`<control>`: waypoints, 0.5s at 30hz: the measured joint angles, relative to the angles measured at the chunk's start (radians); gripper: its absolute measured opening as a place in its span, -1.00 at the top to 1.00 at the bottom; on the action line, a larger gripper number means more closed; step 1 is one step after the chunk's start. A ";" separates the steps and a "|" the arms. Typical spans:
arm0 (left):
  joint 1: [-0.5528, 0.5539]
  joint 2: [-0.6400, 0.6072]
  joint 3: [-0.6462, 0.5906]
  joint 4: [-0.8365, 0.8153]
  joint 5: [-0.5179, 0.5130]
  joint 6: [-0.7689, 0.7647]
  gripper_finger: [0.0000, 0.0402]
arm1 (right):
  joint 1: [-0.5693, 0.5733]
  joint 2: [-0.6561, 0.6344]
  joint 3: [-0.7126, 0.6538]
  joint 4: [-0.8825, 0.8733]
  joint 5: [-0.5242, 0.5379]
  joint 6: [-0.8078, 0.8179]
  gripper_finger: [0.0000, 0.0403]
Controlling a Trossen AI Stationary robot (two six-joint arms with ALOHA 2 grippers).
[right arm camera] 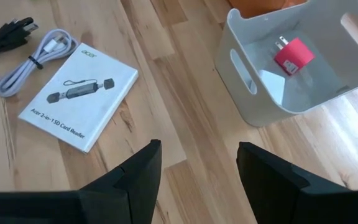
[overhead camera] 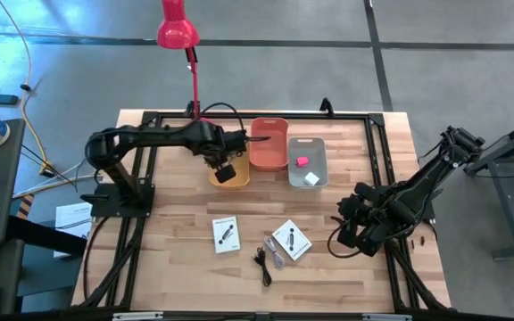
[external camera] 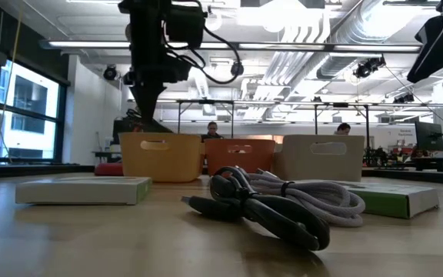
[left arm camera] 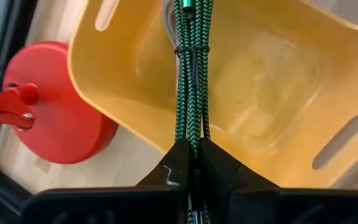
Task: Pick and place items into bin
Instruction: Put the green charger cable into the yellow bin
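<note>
My left gripper (left arm camera: 192,149) hovers over the yellow bin (overhead camera: 229,172), shut on a green-and-black braided cable bundle (left arm camera: 191,68) tied with a band. In the low view it hangs above the same bin (external camera: 160,156). My right gripper (right arm camera: 197,168) is open, above bare table at the right (overhead camera: 339,227), touching nothing. Two white printed cards (overhead camera: 226,234) (overhead camera: 290,239) lie flat on the table. A black cable (overhead camera: 263,263) and a white cable (overhead camera: 276,256) lie coiled between them. A pink cube (overhead camera: 301,160) and a white cube (overhead camera: 311,178) sit in the grey bin (overhead camera: 293,171). My left gripper pinches the green cable bundle between its two fingers (left arm camera: 222,165), several strands together. The held stretch (left arm camera: 190,134) is just short of the banded section. The fingers come from above, along the strands. The bundle is lifted clear and reaches toward the floor of the yellow bin (left arm camera: 266,93).
An orange bin (overhead camera: 269,143) stands between the yellow and grey ones along the far side. A red lamp with a round base (left arm camera: 55,106) stands just behind the yellow bin. A black frame (overhead camera: 377,134) edges the table. People show far off in the room.
</note>
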 joint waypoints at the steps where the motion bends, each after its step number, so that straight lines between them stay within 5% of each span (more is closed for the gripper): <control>1: 0.000 0.005 0.000 0.006 0.001 -0.013 0.94 | 0.000 0.000 0.000 0.000 -0.002 0.000 0.01; 9: 0.001 0.008 0.000 0.021 0.012 -0.050 0.96 | 0.000 0.000 0.000 0.001 -0.022 0.000 0.01; 15: -0.008 0.008 0.000 0.035 0.013 -0.056 0.73 | 0.000 0.000 0.000 0.001 -0.022 0.000 0.01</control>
